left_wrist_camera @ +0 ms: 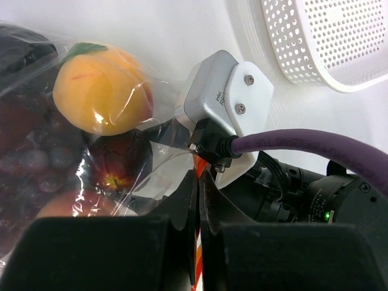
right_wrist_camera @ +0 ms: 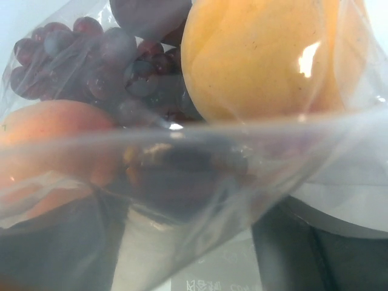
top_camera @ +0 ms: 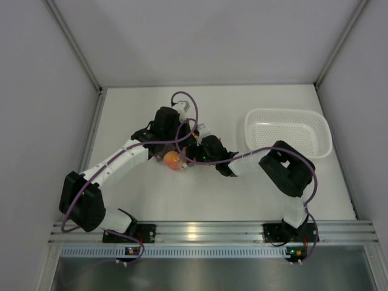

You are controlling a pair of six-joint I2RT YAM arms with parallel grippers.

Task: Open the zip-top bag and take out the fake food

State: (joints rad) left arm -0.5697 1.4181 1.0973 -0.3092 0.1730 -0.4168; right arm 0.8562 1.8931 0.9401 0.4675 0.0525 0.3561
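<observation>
The zip-top bag (left_wrist_camera: 151, 176), clear and crinkly, holds the fake food: an orange-yellow peach (left_wrist_camera: 100, 88), a purple grape bunch (left_wrist_camera: 30, 163), a dark red piece (left_wrist_camera: 118, 167) and an orange-red fruit (right_wrist_camera: 42, 139). My left gripper (left_wrist_camera: 200, 182) is shut on the bag's red-orange zip strip (left_wrist_camera: 199, 254). In the top view both grippers meet over the bag (top_camera: 173, 160) at the table's middle, left gripper (top_camera: 180, 147) and right gripper (top_camera: 203, 148). The right gripper (right_wrist_camera: 188, 242) sits right against the bag; its dark fingers (right_wrist_camera: 339, 254) stand apart, dimly seen through the film.
A white perforated basket (top_camera: 288, 131) stands at the back right, also in the left wrist view (left_wrist_camera: 327, 42). The right arm's wrist camera mount (left_wrist_camera: 225, 97) and purple cable (left_wrist_camera: 315, 151) sit just beyond my left fingers. White walls enclose the table.
</observation>
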